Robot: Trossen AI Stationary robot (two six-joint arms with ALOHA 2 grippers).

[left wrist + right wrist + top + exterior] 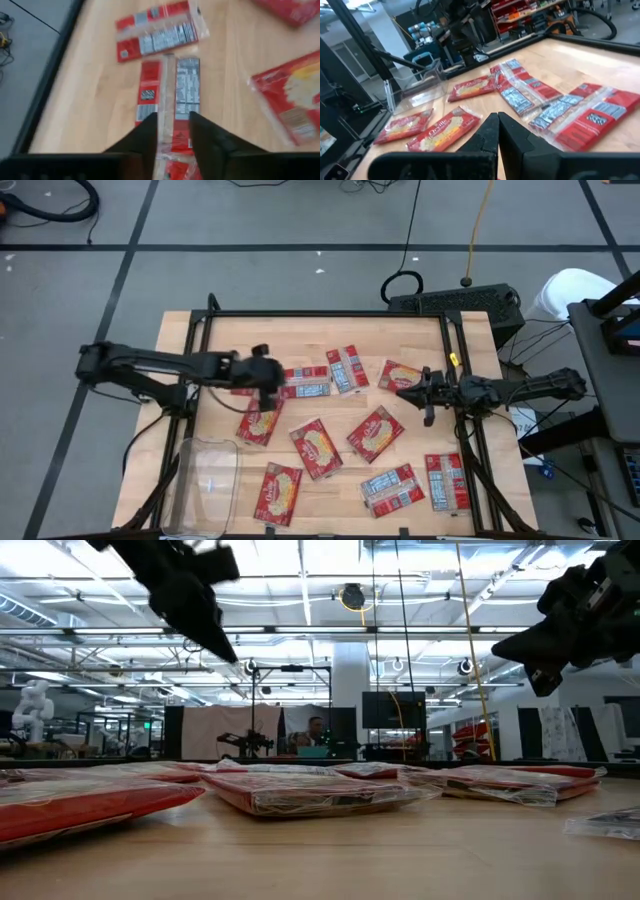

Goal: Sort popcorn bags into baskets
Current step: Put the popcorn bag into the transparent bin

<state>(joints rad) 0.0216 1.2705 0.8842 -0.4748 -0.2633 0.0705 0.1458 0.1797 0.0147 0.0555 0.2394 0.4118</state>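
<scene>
The clear basket [205, 485] holds nothing and sits well below the left gripper [268, 392]. That gripper's fingers stand apart, straddling a label-up popcorn bag [172, 95]. Other bags [318, 448] lie scattered between it and the closed right gripper [402, 392].

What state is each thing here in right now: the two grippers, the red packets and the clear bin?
left gripper: over a label-side-up packet, fingers apart.
right gripper: shut, holding nothing, above the table.
popcorn bags: lying flat, scattered across the table, none in the bin.
clear bin: upright at the table's near left corner, empty.
</scene>
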